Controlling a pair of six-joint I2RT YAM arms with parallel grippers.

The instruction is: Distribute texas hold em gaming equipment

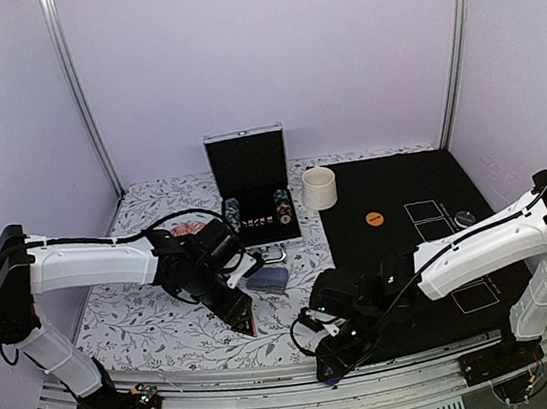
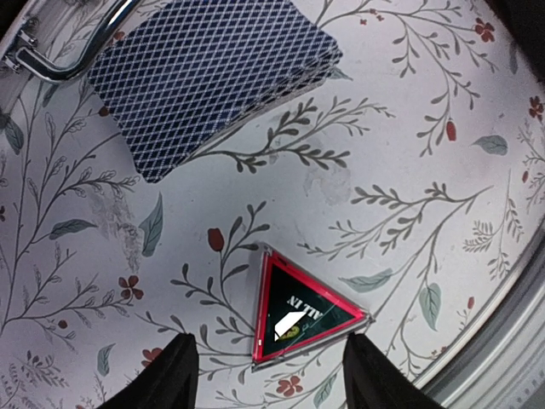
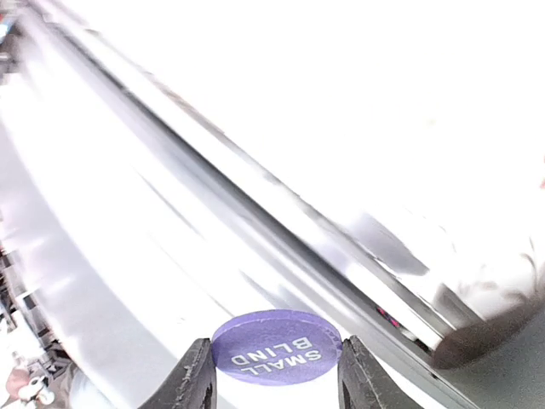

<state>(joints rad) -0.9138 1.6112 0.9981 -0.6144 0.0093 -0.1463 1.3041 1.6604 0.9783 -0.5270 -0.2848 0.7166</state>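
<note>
A black, red-edged triangle marker (image 2: 298,311) reading "ALL IN" lies flat on the flowered cloth. My left gripper (image 2: 271,341) hangs open over it, one finger (image 2: 180,375) on each side, touching nothing. A deck of blue-backed cards (image 2: 204,81) lies beyond it on the cloth. In the top view the left gripper (image 1: 243,317) is left of the table's middle front and the deck (image 1: 268,281) sits just behind it. My right gripper (image 3: 277,351) is shut on a light purple disc (image 3: 277,345) marked "SMALL BLIND", held over the front rail (image 1: 327,364). An orange disc (image 1: 374,218) rests on the black mat.
An open black case (image 1: 252,192) with striped chips stands at the back centre, its metal handle (image 2: 68,51) by the deck. A cream cup (image 1: 319,188) stands to its right and a pink dish (image 1: 189,231) to its left. The black mat (image 1: 410,247) carries white card outlines.
</note>
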